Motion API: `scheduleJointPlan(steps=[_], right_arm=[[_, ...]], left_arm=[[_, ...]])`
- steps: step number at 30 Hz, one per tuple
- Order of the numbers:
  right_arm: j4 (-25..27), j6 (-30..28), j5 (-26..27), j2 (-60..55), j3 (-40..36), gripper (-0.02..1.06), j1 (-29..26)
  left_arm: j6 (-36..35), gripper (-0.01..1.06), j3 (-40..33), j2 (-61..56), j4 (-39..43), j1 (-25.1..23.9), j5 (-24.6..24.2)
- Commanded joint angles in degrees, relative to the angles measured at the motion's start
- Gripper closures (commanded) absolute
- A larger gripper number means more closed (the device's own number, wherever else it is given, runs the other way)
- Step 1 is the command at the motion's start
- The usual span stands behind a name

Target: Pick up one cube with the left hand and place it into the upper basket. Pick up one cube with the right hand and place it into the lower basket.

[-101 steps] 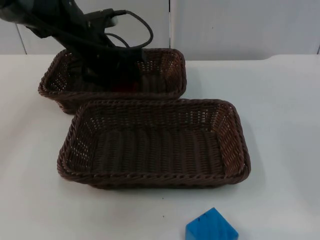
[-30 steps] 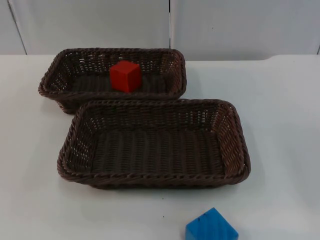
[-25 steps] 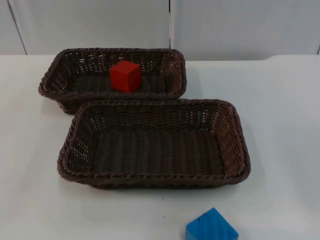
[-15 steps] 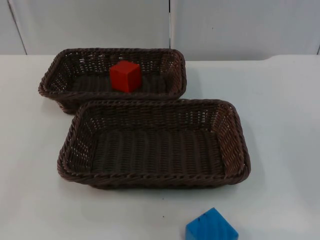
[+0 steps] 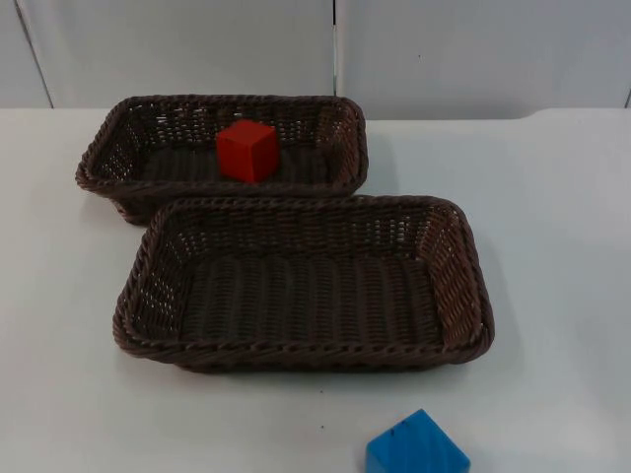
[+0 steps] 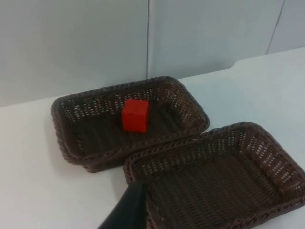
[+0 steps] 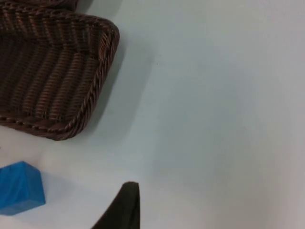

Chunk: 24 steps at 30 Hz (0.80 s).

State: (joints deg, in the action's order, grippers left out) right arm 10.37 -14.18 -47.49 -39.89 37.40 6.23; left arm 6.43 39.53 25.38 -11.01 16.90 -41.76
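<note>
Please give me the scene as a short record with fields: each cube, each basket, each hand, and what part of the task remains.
red cube: inside the upper basket, on its floor
blue cube: on the white table, in front of the lower basket, outside it
lower basket: holds no cube
left hand: high above the table, away from the baskets, holds nothing
right hand: above the bare table near the blue cube, holds nothing
remaining: blue cube into lower basket
</note>
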Motion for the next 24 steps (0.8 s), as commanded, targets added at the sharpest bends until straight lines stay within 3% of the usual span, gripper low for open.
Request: scheduleJointPlan(steps=[1, 17, 24], right_arm=[[0.51, -0.82, -1.45, 0.10, 0.11, -0.01, -0.33], [4.25, -3.47, -5.90, -1.12, 0.11, -0.01, -0.23], [12.64, -10.06, -7.16, -4.19, 0.11, -0.01, -0.23]], left_arm=[[-0.54, 0.00, -0.22, -0.39, 1.35, 0.29, -0.02], [-0.23, 0.00, -0.22, -0.39, 2.67, 0.29, -0.45], [-0.23, 0.00, -0.22, -0.39, 2.76, 0.29, -1.18]])
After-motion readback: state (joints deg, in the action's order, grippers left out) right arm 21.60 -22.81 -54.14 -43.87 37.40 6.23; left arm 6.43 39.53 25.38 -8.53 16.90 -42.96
